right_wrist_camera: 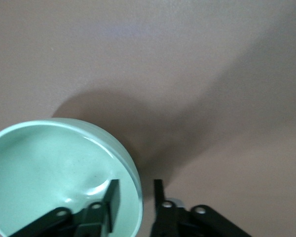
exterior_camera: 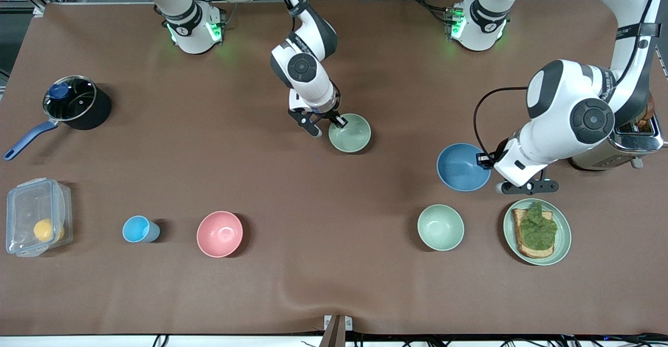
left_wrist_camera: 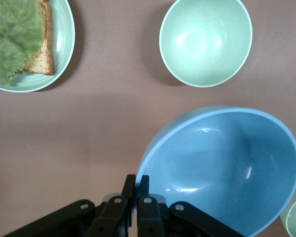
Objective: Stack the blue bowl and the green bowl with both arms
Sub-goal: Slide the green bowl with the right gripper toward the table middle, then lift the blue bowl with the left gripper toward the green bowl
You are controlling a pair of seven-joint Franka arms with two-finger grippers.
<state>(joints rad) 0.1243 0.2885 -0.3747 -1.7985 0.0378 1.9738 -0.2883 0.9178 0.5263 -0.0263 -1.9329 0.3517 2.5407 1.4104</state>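
The left gripper (exterior_camera: 486, 160) is pinched shut on the rim of the blue bowl (exterior_camera: 462, 167), at the edge of the bowl toward the left arm's end of the table; in the left wrist view its two fingers (left_wrist_camera: 136, 197) meet with the thin rim (left_wrist_camera: 148, 158) between them, and the bowl (left_wrist_camera: 227, 168) hangs tilted over the brown table (exterior_camera: 334, 284), lifted clear of it. Under and nearer to the front camera sit a paler mint bowl (exterior_camera: 440, 227) and a green plate (exterior_camera: 562, 242) carrying toast with a lettuce leaf (exterior_camera: 537, 228); the mint bowl and plate stand apart, side by side.

The right gripper (exterior_camera: 329, 126) is down at the green bowl (exterior_camera: 349, 133), which rests on the table near the middle, farther from the front camera than the blue bowl; its jaws straddle the rim on the side toward the right arm's end, one finger (right_wrist_camera: 111, 197) inside the bowl (right_wrist_camera: 49, 177), the other outside, with a gap on each side of the wall, so they are opening and no longer clamped.

Toward the right arm's end lie a pink bowl (exterior_camera: 219, 234), a small blue cup (exterior_camera: 139, 229), a clear box (exterior_camera: 36, 224) and a lidded pot (exterior_camera: 75, 103); a toaster (exterior_camera: 626, 143) stands at the left arm's end.
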